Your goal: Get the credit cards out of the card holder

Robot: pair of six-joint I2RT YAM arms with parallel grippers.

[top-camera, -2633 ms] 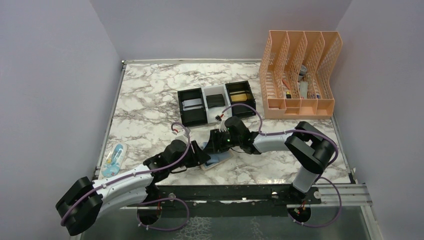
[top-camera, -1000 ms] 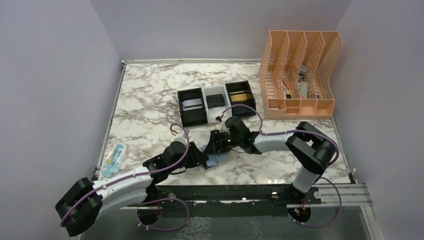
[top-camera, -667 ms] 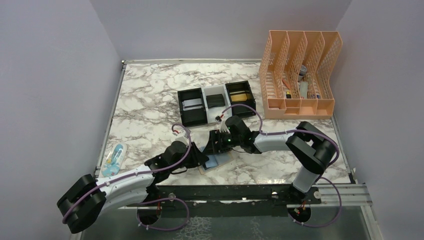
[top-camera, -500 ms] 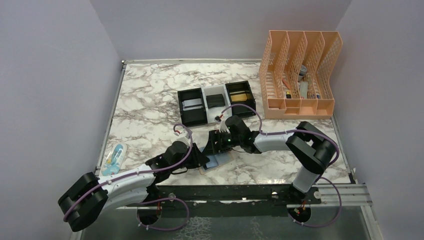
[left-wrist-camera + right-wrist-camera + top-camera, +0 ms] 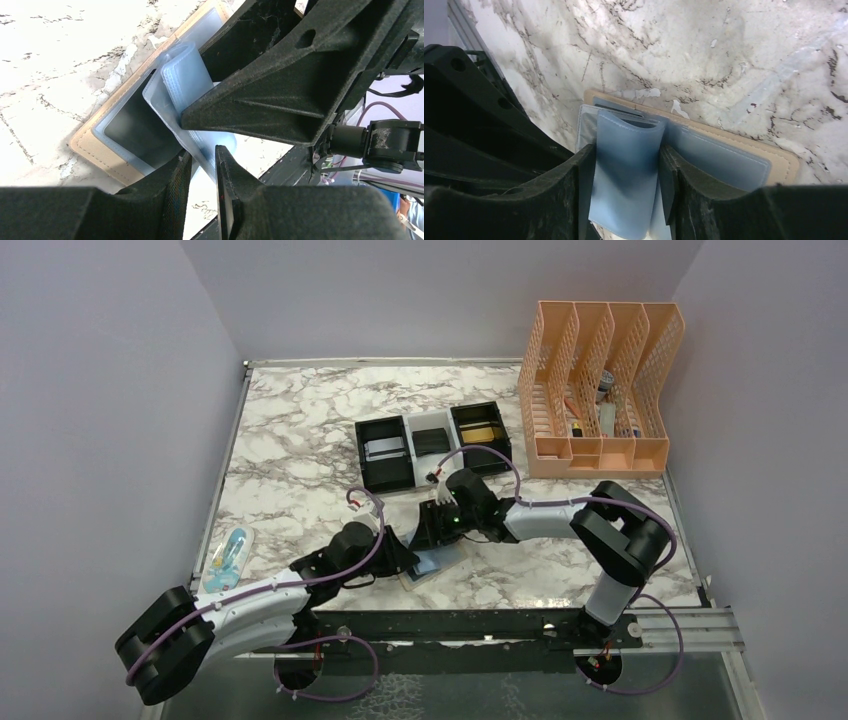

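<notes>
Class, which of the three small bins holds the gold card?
The black bin at the right end, nearest the peach file organizer. The white middle bin holds a dark card, the left black bin a silvery card.

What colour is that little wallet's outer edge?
Tan; the card holder's rim shows best in the right wrist view.

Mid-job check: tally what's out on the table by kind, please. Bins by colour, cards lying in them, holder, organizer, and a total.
black bins: 2
white bin: 1
cards lying in bins: 3
card holder: 1
file organizer: 1
Total: 8
</notes>
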